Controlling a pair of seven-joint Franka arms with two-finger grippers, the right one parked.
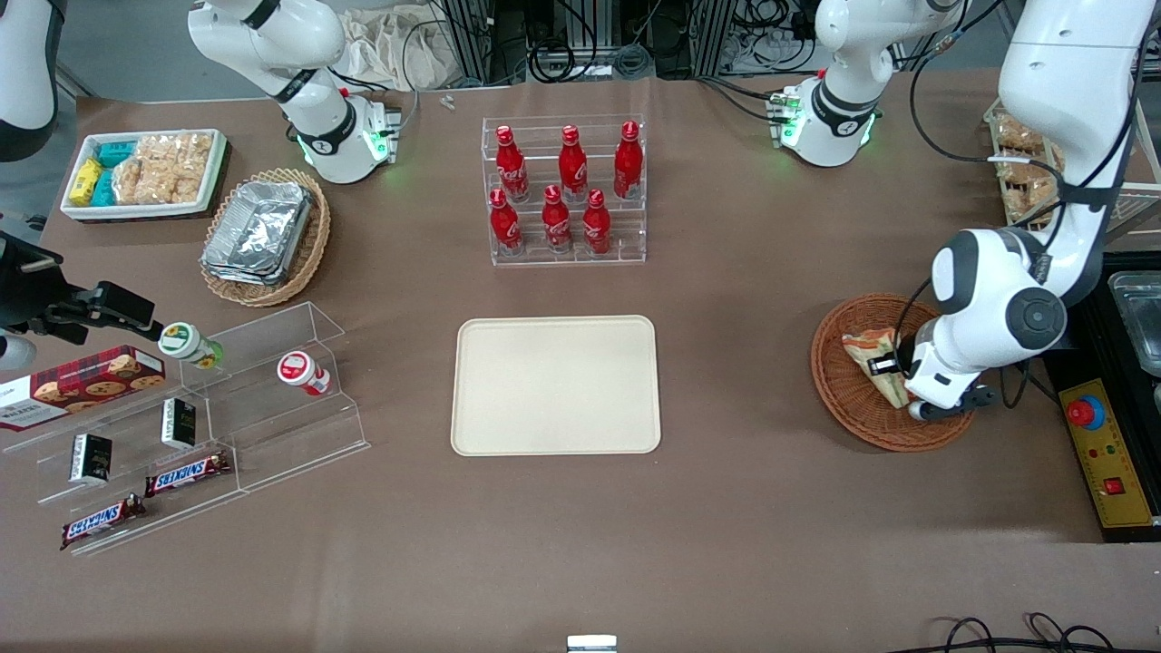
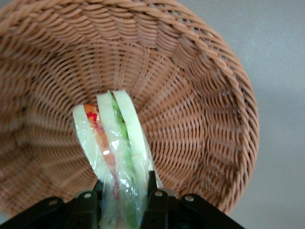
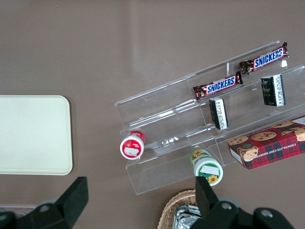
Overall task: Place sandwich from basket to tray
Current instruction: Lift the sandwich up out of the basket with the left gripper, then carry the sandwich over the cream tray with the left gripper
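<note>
**Operator:** Where is the gripper, and what is its state?

**Technician:** The gripper is down inside the basket, at the working arm's end of the table. The left wrist view shows its two black fingers pressed against the two faces of the sandwich, so it is clamped on the sandwich. The front view does not confirm this: there the arm's wrist covers the fingers and part of the sandwich.

**Operator:** What else does each view add?

**Technician:** The wrist view shows the bread slices, the orange-red and green filling, and the clear wrap standing on edge against the woven wall. The front and right wrist views show the tray, which lies flat on the table near the middle, well apart from the basket.

**Operator:** Legible markings?

**Technician:** Two bars in the clear stepped rack read "SNICKERS". The red plaid cookie box carries small print that is not readable with certainty. The red bottles in the clear riser bear white script too small to read.

**Operator:** Other items?

**Technician:** A tan basket with foil containers and a white bin of snacks sit toward the parked arm's end. A yellow control box with a red button lies beside the basket.
</note>
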